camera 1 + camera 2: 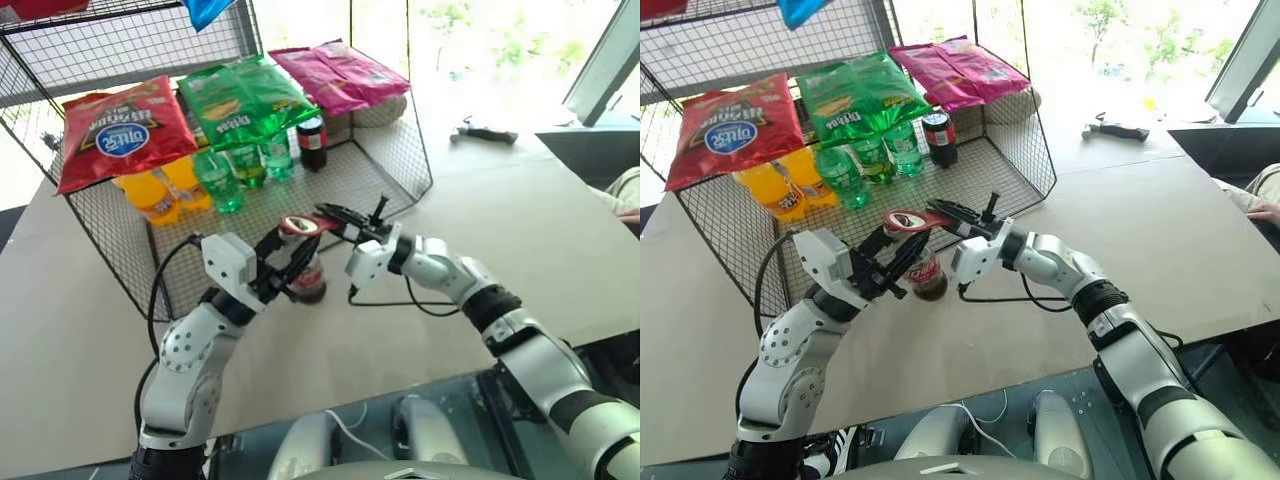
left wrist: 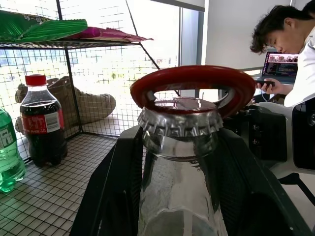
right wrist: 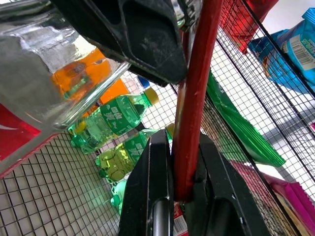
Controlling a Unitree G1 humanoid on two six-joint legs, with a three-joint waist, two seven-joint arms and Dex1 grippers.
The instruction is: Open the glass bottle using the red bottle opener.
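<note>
Fingers [image 3: 162,191] pinch flat red bottle opener [image 2: 193,84], ring over glass bottle [image 2: 179,191].

Red bottle opener [image 2: 194,84] ring rests over capped glass bottle [image 2: 179,196].

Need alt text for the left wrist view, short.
Close up, the red bottle opener has its ring over the crimped silver cap of the glass bottle, which the left gripper holds between its black fingers. Behind stands a wire basket with a red-capped dark bottle; a person sits at a laptop.

mock shop: wire snack rack [image 1: 110,45], paper-covered table [image 1: 520,230]
</note>
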